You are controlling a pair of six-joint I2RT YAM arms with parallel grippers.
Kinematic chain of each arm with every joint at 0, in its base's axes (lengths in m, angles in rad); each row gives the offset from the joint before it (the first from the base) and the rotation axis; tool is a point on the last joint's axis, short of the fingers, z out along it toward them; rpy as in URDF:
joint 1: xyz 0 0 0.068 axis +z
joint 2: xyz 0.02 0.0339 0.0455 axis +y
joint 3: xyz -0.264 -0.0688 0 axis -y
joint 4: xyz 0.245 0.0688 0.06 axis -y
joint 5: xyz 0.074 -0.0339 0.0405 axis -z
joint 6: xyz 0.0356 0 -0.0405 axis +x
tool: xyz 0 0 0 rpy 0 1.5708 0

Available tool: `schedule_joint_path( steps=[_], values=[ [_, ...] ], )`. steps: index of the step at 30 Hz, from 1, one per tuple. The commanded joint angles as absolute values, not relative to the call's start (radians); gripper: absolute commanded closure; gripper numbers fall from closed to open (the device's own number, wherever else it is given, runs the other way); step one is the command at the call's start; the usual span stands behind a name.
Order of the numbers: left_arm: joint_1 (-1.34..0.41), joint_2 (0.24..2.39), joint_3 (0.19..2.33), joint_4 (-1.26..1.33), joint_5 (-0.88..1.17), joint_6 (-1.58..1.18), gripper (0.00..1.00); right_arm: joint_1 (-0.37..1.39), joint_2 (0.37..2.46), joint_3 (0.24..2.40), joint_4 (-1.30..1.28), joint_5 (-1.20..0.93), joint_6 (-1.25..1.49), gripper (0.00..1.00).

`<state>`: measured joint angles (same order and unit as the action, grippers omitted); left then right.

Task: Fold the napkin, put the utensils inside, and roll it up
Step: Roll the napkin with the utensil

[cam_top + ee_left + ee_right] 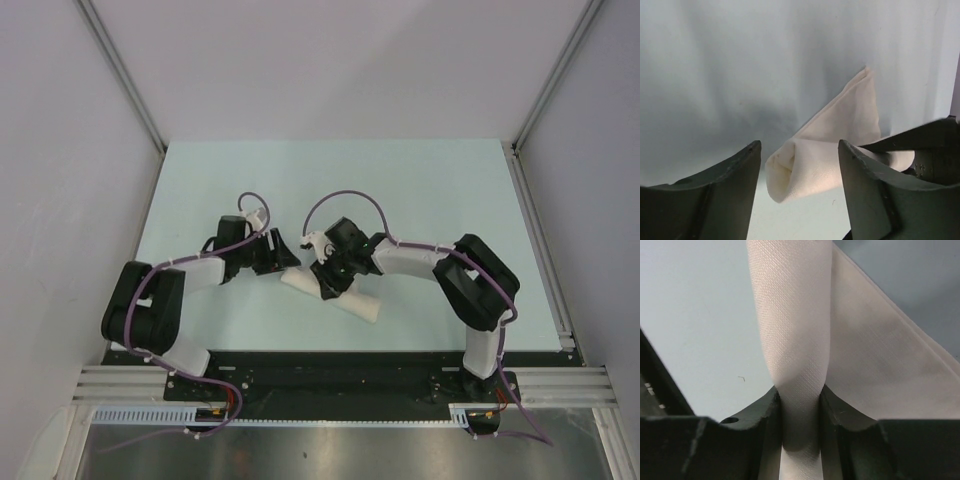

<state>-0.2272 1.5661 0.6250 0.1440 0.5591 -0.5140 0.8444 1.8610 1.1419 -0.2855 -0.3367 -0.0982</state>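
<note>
The white napkin [352, 302] lies rolled into a tube across the table's near middle. My right gripper [330, 282] is shut on the roll's middle; in the right wrist view the cloth [799, 365] is pinched between both fingers. My left gripper [272, 255] is open at the roll's left end. In the left wrist view that open end [805, 167] sits between the spread fingers, touching neither, and a loose pointed corner [855, 107] stretches away beyond it. The dark utensil is hidden.
The pale green table [420, 190] is walled by white panels on three sides. A black rail [330, 375] with both arm bases runs along the near edge. A metal strip [540, 250] borders the right side.
</note>
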Motion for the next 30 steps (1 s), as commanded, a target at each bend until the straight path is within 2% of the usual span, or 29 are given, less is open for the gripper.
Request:
schedule_joint_path(
  steps=[1,12,22,24,28,29,30],
  values=[
    [-0.229,1.456,0.638,0.152,0.514,-0.492,0.30,0.770,1.924,1.186,-0.334,-0.674,-0.035,0.67],
    [-0.230,1.413,0.543,0.244,0.591,-0.486,0.32,0.618,2.108,1.290,-0.337,-1.075,0.084,0.68],
    [-0.232,1.430,0.503,0.313,0.626,-0.509,0.38,0.565,2.192,1.330,-0.362,-1.124,0.106,0.68],
    [-0.233,1.450,0.503,0.333,0.629,-0.512,0.42,0.566,2.195,1.330,-0.368,-1.123,0.104,0.67],
    [-0.233,1.483,0.515,0.356,0.635,-0.515,0.64,0.561,2.198,1.338,-0.379,-1.117,0.101,0.63],
    [-0.233,1.496,0.521,0.360,0.637,-0.517,0.68,0.558,2.198,1.341,-0.382,-1.115,0.104,0.55],
    [-0.233,1.500,0.525,0.365,0.640,-0.520,0.76,0.555,2.197,1.344,-0.383,-1.115,0.107,0.51]
  ],
)
